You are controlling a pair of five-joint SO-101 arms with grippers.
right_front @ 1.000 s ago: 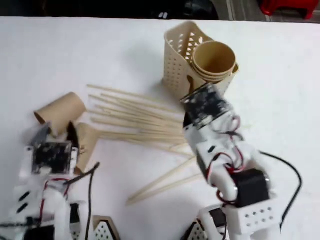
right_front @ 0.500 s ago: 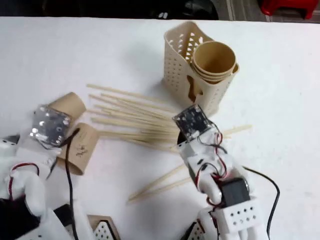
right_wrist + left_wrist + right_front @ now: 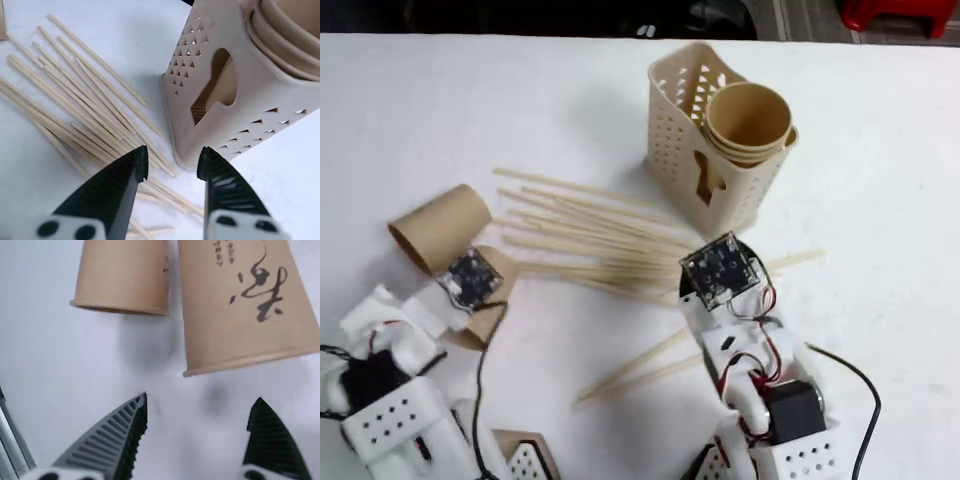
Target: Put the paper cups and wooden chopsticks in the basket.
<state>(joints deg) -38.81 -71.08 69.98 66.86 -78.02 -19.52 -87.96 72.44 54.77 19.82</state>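
Two paper cups lie on their sides at the table's left: one (image 3: 440, 225) (image 3: 120, 275) farther back, a printed one (image 3: 498, 275) (image 3: 245, 305) beside it. My left gripper (image 3: 200, 402) is open just short of their rims, holding nothing. Several wooden chopsticks (image 3: 590, 240) (image 3: 85, 100) lie fanned across the middle. The cream perforated basket (image 3: 690, 130) (image 3: 235, 95) stands upright at the back with nested paper cups (image 3: 750, 120) (image 3: 290, 35) inside. My right gripper (image 3: 173, 152) is open above the chopstick ends at the basket's foot.
The right arm (image 3: 725, 270) covers the chopstick ends in front of the basket. Two longer sticks (image 3: 640, 370) lie apart nearer the front. The left arm (image 3: 390, 400) fills the front left corner. Bare white table lies to the right of the basket.
The right arm has drawn back from the basket toward the front. The left arm has swung and its wrist now sits over the nearer cup's end. Cups and chopsticks lie as before.
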